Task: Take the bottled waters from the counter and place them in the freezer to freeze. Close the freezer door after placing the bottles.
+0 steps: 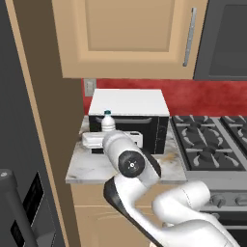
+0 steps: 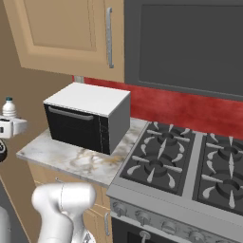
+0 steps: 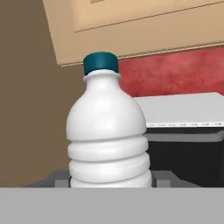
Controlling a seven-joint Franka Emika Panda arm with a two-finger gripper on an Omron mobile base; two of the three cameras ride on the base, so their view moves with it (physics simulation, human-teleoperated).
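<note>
Your tool [image 3: 111,183] is closed on the lower body of the white ribbed bottle [image 3: 107,131], which stands upright between its fingers [image 3: 59,178], above the left end of the counter [image 1: 89,169], just beside the black oven [image 1: 140,123]

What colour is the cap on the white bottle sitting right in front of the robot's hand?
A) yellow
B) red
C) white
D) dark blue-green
D: the hand view shows the ribbed white bottle between the gripper's fingers, its cap dark blue-green.
</note>
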